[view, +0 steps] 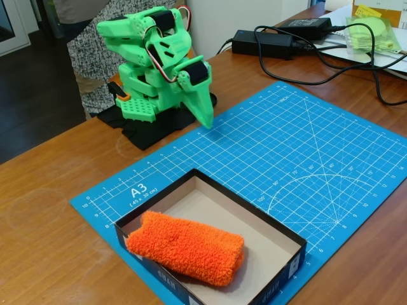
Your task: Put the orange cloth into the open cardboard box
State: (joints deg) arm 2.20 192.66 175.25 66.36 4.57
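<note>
Jaws pressed together and empty, the green gripper point(205, 117) is folded at its base, tip just above a blue cutting mat point(286, 159) on a brown wooden table point(44, 216). The cloth point(186, 246) lies inside the box point(210, 206), against its near wall. The box's near corner is cut off; black power bricks point(262, 43) and cables sit behind.

We identify the arm point(156, 63) as a unit built from bright green printed plastic shells with angular, faceted surfaces and slotted cut-outs. We note black servo blocks point(197, 71) seated between the green segments. We observe thin red, white and dark cables point(166, 60) looping between the joints, and a further red cable near the top. The hand point(205, 108) ends in a long, tapered green finger. We find a small orange part point(123, 97) beside a black lever at the lower left, and a black base point(156, 127) beneath.
</note>
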